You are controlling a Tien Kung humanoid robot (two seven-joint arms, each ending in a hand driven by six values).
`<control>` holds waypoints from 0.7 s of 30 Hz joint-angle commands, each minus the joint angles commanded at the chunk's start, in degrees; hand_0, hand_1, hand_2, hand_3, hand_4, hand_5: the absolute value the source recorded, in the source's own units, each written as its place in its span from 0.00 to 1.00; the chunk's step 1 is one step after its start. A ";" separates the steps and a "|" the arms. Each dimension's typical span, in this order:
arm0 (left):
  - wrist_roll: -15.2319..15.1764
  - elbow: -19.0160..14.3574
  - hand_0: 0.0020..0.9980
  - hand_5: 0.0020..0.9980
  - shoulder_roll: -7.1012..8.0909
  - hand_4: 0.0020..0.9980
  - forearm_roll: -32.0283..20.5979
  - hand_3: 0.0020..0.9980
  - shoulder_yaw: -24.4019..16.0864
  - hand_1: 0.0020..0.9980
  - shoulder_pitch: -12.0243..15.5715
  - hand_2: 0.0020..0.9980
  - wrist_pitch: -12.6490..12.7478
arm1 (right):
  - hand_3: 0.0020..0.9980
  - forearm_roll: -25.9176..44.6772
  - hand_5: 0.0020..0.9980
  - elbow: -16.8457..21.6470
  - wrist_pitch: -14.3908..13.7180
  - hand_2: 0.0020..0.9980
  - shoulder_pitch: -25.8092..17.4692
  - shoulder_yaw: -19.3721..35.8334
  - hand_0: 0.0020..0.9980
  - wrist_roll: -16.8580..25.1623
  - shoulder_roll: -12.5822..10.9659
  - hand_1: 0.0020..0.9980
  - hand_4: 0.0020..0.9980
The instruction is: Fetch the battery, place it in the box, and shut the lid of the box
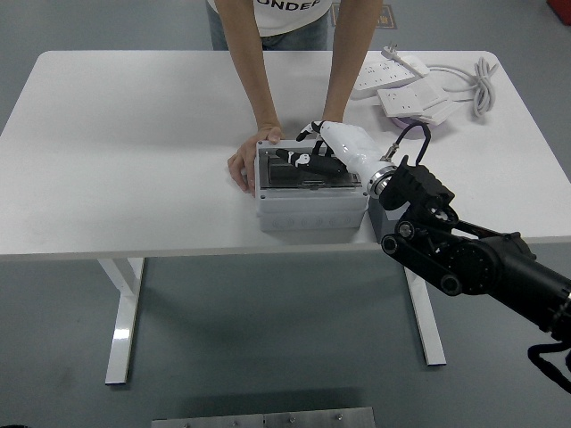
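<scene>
The grey box stands near the table's front edge, at its middle. Its windowed lid lies flat on top. My right hand, white with black fingers, rests on the lid with fingers partly curled and grasps nothing. A person at the far side holds the box: one hand is against its left side, and the other arm comes down behind my hand. The battery is not visible. My left arm is out of view.
White power strips and a coiled white cable lie at the back right, with a purple object by them. The white table ends just in front of the box.
</scene>
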 joint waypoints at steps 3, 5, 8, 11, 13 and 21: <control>-0.01 0.02 0.86 0.49 0.01 0.84 -0.03 0.79 0.02 0.90 -0.04 0.83 0.00 | 0.70 0.03 1.00 -0.02 0.03 0.46 0.07 0.18 0.47 -0.04 -0.07 0.37 0.92; 0.00 0.03 0.86 0.49 0.01 0.84 -0.11 0.79 0.07 0.90 -0.06 0.84 0.02 | 0.70 0.00 1.00 0.07 -0.01 0.45 0.00 0.55 0.46 -0.02 -0.22 0.37 0.92; -0.01 0.04 0.86 0.49 -0.02 0.84 -0.27 0.79 0.16 0.90 -0.01 0.84 0.08 | 0.70 -0.32 1.00 0.63 -0.02 0.45 -0.28 1.92 0.46 -0.05 -0.79 0.37 0.92; -0.03 0.03 0.87 0.49 -0.04 0.84 -0.50 0.79 0.27 0.90 0.11 0.83 0.18 | 0.70 -0.77 1.00 1.80 0.00 0.44 -0.86 4.31 0.46 -0.07 -1.90 0.36 0.92; -0.06 0.03 0.87 0.49 -0.04 0.84 -0.68 0.79 0.38 0.90 0.20 0.83 0.25 | 0.70 -0.96 1.00 2.84 0.05 0.44 -1.45 6.20 0.46 0.10 -2.82 0.36 0.92; -0.39 0.01 0.87 0.49 -0.26 0.84 -2.06 0.79 1.14 0.90 0.62 0.83 0.76 | 0.70 0.96 1.00 10.36 -0.54 0.44 -7.30 16.45 0.44 4.20 -7.84 0.36 0.92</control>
